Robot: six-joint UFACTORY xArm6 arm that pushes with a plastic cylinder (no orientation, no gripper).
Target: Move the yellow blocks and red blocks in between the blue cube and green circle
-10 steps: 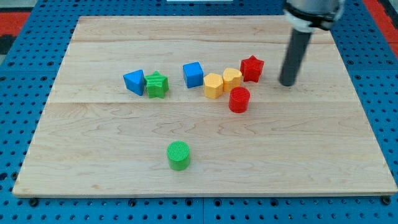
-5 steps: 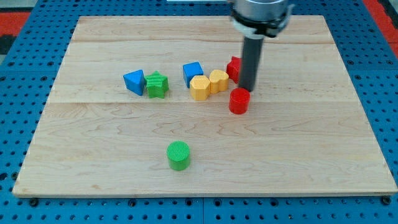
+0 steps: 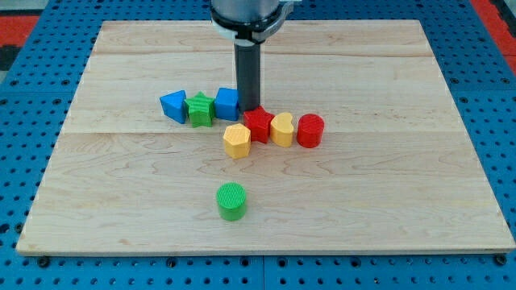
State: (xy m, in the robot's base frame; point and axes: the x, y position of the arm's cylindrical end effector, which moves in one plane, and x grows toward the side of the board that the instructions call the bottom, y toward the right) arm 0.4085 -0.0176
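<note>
On the pale wooden board, nearest the view's left, sits a blue triangular block, touching a green star-shaped block, which in turn touches the blue cube. Below and well apart from this row stands the green ribbed cylinder, the green circle. A yellow hexagonal block lies between the cube and that cylinder, touching a red star-shaped block. My tip rests just right of the blue cube, at the red star's top edge. Further right come a yellow heart-shaped block and a red cylinder, side by side. The arm carries no jaws, only the dark rod.
</note>
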